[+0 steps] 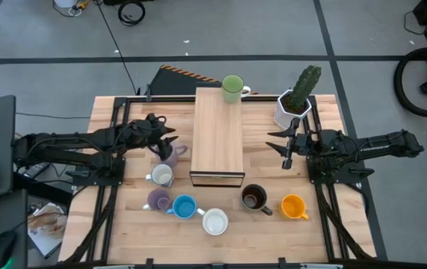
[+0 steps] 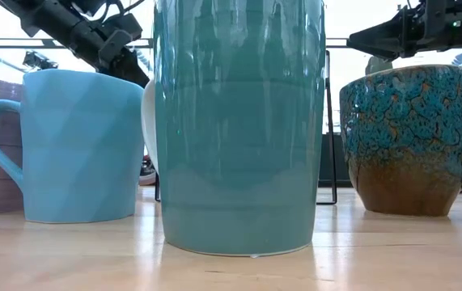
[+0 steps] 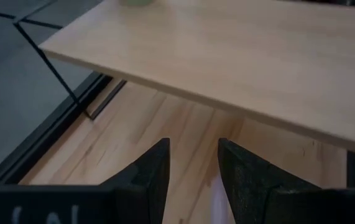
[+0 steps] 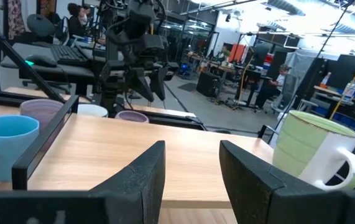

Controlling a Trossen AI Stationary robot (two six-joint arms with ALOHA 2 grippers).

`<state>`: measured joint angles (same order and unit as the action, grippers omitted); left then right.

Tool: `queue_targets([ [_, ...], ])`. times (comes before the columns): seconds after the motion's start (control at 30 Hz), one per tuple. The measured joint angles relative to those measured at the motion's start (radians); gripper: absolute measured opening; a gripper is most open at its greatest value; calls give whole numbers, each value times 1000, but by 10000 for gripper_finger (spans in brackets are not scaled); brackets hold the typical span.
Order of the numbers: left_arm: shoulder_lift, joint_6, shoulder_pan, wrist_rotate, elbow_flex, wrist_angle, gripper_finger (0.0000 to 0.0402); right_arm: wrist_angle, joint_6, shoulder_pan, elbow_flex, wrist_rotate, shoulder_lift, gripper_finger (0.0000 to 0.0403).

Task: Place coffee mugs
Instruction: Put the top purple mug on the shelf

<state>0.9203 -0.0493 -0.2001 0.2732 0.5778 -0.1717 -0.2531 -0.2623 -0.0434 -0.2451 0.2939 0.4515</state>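
A green mug (image 1: 232, 87) (image 4: 308, 149) stands on the far end of a raised wooden shelf (image 1: 217, 134). My left gripper (image 1: 164, 142) (image 3: 193, 163) is open, fingers slanting toward the shelf just above a lilac mug (image 1: 175, 155) (image 4: 131, 116) that stands on the table left of the shelf. Near it stand a white mug (image 1: 161, 175), a second lilac mug (image 1: 158, 200), a blue one (image 1: 184, 207) (image 2: 77, 145), another white one (image 1: 214, 221), a dark brown one (image 1: 254, 198) (image 2: 409, 137) and an orange one (image 1: 294, 207). My right gripper (image 1: 288, 147) (image 4: 192, 163) is open, right of the shelf, touching nothing.
A white hexagonal pot with a cactus (image 1: 297, 103) stands at the table's far right, close behind my right gripper. The shelf's thin black frame (image 4: 43, 146) edges its near end. In the low view a teal-sided mug (image 2: 239, 121) fills the middle. People sit at desks in the room beyond.
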Motion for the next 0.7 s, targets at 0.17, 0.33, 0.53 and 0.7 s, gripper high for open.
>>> queue_targets([
  [0.17,8,-24,0,8,0,-3,141,0,1,8,0,0,0,158],
  [0.33,9,-45,0,11,0,-8,141,0,5,9,0,0,0,158],
  [0.53,9,-52,0,12,0,-8,141,0,5,9,0,-4,0,158],
  [0.7,9,-53,0,12,0,-8,141,0,5,9,0,-4,0,158],
])
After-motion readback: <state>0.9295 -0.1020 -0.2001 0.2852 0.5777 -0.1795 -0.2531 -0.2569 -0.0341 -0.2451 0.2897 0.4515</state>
